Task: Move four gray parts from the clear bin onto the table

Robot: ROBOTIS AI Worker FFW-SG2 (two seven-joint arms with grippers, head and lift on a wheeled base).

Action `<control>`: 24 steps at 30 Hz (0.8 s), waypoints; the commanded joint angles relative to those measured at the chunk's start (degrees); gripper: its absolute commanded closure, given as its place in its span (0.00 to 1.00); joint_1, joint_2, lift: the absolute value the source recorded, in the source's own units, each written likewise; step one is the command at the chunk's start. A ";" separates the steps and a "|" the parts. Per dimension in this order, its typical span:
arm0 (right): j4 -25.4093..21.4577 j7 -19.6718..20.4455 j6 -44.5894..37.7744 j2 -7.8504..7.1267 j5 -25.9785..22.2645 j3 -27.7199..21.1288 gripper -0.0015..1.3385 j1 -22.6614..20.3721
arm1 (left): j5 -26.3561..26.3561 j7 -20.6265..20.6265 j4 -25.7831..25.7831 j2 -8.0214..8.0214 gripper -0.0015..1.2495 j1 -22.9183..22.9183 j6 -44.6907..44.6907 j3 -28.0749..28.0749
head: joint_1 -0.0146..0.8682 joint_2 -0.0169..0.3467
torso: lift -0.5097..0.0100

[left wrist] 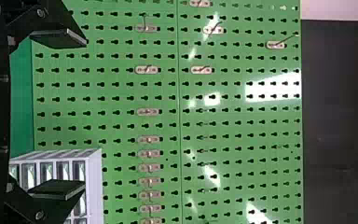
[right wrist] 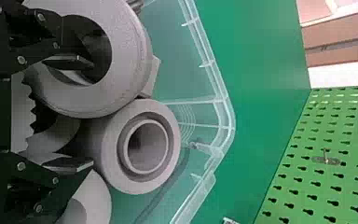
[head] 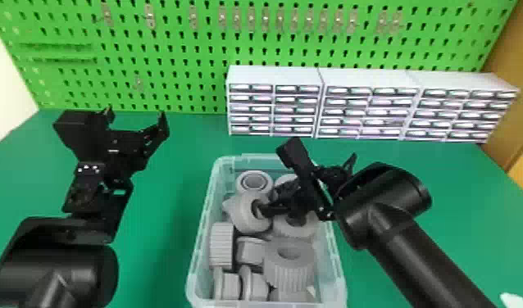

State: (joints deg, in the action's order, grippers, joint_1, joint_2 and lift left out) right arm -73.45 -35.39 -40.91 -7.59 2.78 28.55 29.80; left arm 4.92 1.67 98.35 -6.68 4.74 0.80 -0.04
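Gray parts [head: 291, 270], heaped in clear bin [head: 204, 221]. Right gripper [right wrist: 92, 113], partly open, empty, one finger inside a ring [right wrist: 130, 56]: possible wedging or tipping from crowded neighbors. Left gripper [left wrist: 85, 114], wide open, empty.

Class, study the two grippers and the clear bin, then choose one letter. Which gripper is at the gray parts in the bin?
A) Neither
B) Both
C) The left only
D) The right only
D: the right gripper is down at the gray parts in the bin, while the left gripper is off to the bin's left.
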 commanded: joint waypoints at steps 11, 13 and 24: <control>1.82 0.05 2.77 0.21 -1.73 2.48 0.39 0.87 | -0.09 0.00 0.00 -0.09 0.17 -0.09 0.08 -0.14 | 0.78 0.14 | 0.89; 1.91 0.05 2.86 0.21 -1.73 2.56 0.39 0.87 | -0.09 0.00 0.00 -0.09 0.17 -0.09 0.08 -0.14 | 0.78 0.14 | 0.89; 2.96 0.05 3.82 0.21 -2.17 2.92 0.39 0.87 | -0.09 0.00 0.00 -0.09 0.17 -0.17 0.08 -0.05 | 0.78 0.14 | 0.89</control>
State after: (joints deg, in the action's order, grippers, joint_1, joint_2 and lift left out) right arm -71.09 -35.33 -37.67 -7.38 0.93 31.36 30.68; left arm 4.83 1.75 98.35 -6.77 4.58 0.88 -0.09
